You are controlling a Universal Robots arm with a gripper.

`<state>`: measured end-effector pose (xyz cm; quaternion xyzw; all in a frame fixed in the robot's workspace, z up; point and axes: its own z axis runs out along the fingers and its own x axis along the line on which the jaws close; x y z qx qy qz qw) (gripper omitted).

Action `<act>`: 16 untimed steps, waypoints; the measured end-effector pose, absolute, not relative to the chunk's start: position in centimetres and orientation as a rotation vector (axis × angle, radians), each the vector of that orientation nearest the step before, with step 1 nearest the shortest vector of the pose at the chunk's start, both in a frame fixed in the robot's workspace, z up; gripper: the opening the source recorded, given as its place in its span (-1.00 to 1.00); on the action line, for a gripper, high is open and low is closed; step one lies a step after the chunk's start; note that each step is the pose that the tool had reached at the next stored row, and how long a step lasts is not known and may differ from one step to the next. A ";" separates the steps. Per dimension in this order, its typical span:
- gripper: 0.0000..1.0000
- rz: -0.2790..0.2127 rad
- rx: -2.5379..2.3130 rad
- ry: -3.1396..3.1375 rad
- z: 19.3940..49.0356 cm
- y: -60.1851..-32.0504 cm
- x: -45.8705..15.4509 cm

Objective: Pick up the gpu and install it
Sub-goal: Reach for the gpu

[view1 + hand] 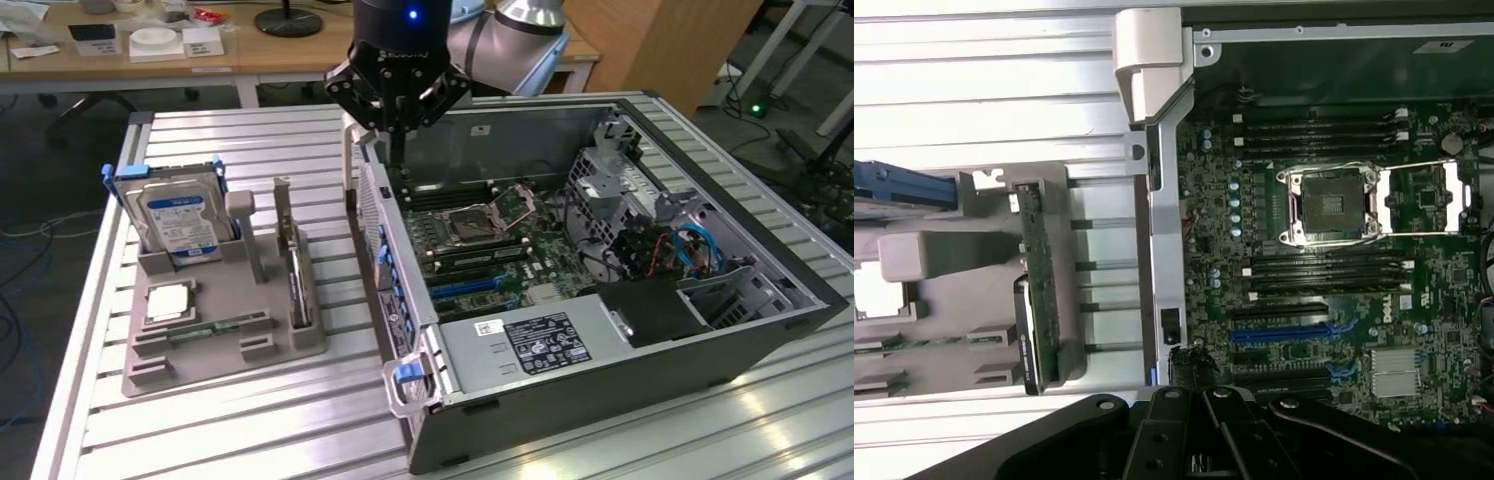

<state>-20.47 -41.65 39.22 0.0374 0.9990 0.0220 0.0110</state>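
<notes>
The gpu (288, 250) stands on edge in a slot of the grey parts holder (220, 345) on the exterior view's left; it is a thin card with a green board and a silver bracket at its far end. In the wrist view the gpu (1039, 290) shows edge-on in the holder (944, 250). My gripper (396, 150) hangs above the rear left corner of the open computer case (400, 330), apart from the card. Its fingers meet in a point with nothing between them. The motherboard (1304, 300) lies exposed inside, with expansion slots (1279, 330) near my gripper (1199, 405).
The holder also carries a silver hard drive with a blue label (180, 220), a processor chip (167, 300) and a narrow memory stick (214, 327). The case's power supply (534, 345) and drive cage (727, 290) stand at its near and right sides. A desk (160, 50) lies behind.
</notes>
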 end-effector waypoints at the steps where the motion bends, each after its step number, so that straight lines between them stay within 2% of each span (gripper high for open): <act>1: -0.80 0.069 0.117 3.117 39.2 -41.7 -20.5; 16: -0.80 0.069 0.117 3.118 39.2 -42.1 -22.0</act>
